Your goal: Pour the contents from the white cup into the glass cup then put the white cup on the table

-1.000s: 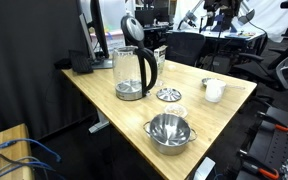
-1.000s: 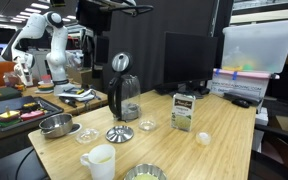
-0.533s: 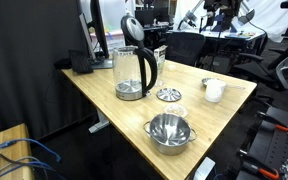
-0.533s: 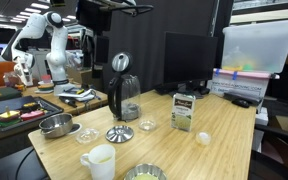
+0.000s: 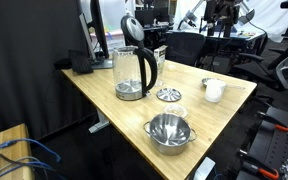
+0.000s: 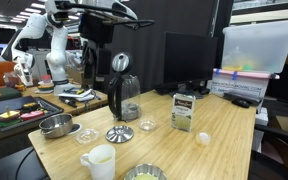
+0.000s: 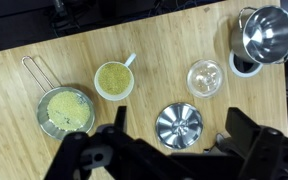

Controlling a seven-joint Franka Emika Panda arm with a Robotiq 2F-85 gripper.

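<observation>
The white cup point(image 7: 113, 78) stands upright on the table point(image 7: 24, 60) and holds yellowish grains. It also shows in both exterior views point(image 5: 214, 91) point(image 6: 99, 160). The glass kettle, a tall clear jug with a black handle and lid point(image 5: 134, 72) point(image 6: 124, 97), stands near the far side of the table and is mostly hidden behind my gripper in the wrist view. My gripper point(image 7: 179, 150) hangs high above the table, open and empty, over a round metal disc point(image 7: 178, 124). The cup lies up and to the left of it in the wrist view. The gripper shows at the top of an exterior view point(image 6: 97, 32).
A wire strainer point(image 7: 66, 108) with yellowish grains lies beside the white cup. A small glass dish point(image 7: 205, 77), a shiny steel bowl point(image 7: 264, 32) point(image 5: 169, 130), a box point(image 6: 184, 110) and a small white ball point(image 6: 203, 138) are also on the table.
The arm has come lower into view at the top of an exterior view. Nothing on the table has moved.
</observation>
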